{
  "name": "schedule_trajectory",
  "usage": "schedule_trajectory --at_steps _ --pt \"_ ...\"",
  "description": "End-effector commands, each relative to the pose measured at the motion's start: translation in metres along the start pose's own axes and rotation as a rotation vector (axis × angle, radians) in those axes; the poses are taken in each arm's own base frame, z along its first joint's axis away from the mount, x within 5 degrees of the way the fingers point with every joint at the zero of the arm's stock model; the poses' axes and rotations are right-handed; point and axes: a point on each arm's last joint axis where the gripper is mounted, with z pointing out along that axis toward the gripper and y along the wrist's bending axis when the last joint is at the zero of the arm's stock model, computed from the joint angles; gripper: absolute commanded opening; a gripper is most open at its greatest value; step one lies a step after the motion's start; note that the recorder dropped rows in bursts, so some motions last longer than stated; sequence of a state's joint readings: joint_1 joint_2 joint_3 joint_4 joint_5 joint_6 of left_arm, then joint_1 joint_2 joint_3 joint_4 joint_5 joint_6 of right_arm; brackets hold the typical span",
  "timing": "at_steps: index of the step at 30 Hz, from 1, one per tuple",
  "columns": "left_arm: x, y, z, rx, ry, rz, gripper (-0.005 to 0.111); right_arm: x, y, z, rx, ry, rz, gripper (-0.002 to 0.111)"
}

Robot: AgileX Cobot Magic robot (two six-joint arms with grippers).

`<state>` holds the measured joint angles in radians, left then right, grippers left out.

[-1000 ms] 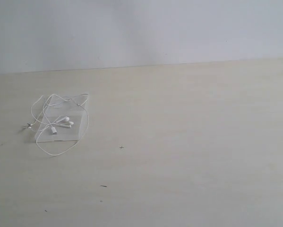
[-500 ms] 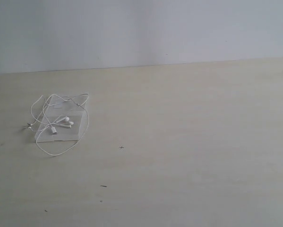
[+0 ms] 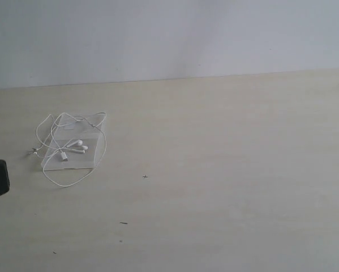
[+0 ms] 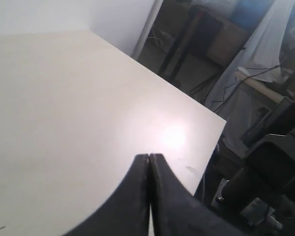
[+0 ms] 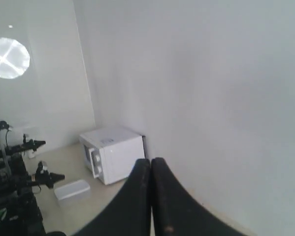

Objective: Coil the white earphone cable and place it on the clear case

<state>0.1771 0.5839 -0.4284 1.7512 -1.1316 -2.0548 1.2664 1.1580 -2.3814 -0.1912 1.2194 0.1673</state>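
Black left gripper [image 4: 149, 157] and right gripper [image 5: 150, 161] are clenched, empty; thin white earphone cable [image 3: 78, 143] lies looped over flat clear plastic case [image 3: 83, 162], left.

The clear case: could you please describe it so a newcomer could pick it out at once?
On the wide pale table, look at its left part in the exterior view. A flat, see-through rectangular case lies there. Unlike the tiny dark specks nearby, it has a thin white earphone cable looped over and around it, with two earbuds on top.
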Motion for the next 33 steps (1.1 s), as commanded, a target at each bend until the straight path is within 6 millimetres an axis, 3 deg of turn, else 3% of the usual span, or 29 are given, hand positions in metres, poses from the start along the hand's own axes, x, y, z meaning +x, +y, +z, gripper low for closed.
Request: schedule_trajectory --at_steps 1,7,16,22,33 --pt "0.004 0.009 0.001 -0.078 -0.033 0.033 0.0 0.022 -0.003 0.015 0.051 0.111 -0.046 0.0" --pt "0.012 0.033 0.0 -0.279 -0.088 0.013 0.0 0.048 -0.019 0.007 0.19 0.181 -0.05 0.0" --pt "0.011 0.036 -0.001 -0.301 -0.112 0.022 0.0 0.09 -0.04 -0.01 0.365 0.25 -0.023 0.0" --pt "0.01 0.037 -0.001 -0.312 -0.118 0.021 0.0 0.13 -0.048 -0.019 0.425 0.309 0.025 0.0" --pt "0.02 0.045 -0.001 -0.352 -0.15 -0.049 0.0 0.214 -0.066 -0.027 0.54 0.212 0.192 0.0"
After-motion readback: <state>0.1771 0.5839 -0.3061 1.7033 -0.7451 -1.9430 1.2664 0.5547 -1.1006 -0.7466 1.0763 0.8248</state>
